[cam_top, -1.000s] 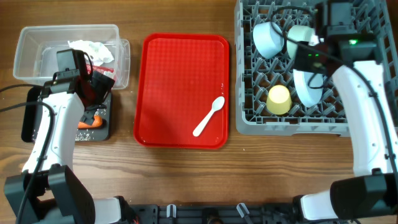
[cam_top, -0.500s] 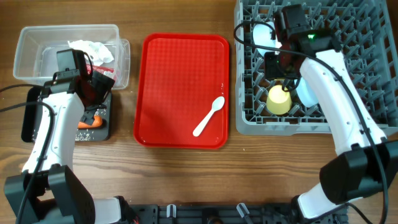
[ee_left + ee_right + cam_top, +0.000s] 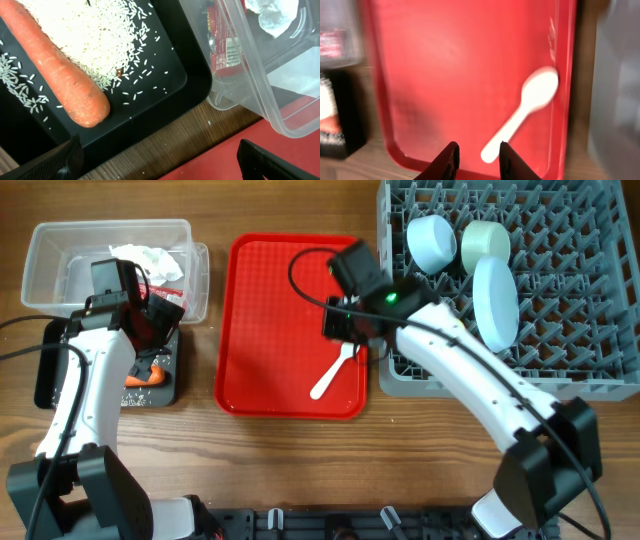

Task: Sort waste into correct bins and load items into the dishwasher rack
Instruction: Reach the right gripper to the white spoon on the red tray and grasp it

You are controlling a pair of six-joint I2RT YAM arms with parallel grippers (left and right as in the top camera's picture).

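A white spoon (image 3: 330, 375) lies on the red tray (image 3: 270, 330). My right gripper (image 3: 343, 330) hovers over its bowl end, open and empty. In the right wrist view the spoon's handle end shows between the jaws (image 3: 477, 155). The grey rack (image 3: 560, 370) holds two pale bowls (image 3: 432, 242) and a light blue plate (image 3: 495, 305); my right arm hides the yellow cup. My left gripper (image 3: 160, 320) is open and empty beside the black tray (image 3: 165, 95), which holds a carrot (image 3: 60, 75) and rice (image 3: 85, 35). The clear tub (image 3: 60, 250) holds tissue (image 3: 150, 258) and a red wrapper (image 3: 225, 45).
The red tray lies between the bins and the rack, close to the rack's left wall. The right arm crosses the rack's front left corner. Bare wood runs along the table's front edge (image 3: 300, 470).
My right arm has swung left out of the rack and now hangs over the red tray at the spoon. The left arm has not moved.
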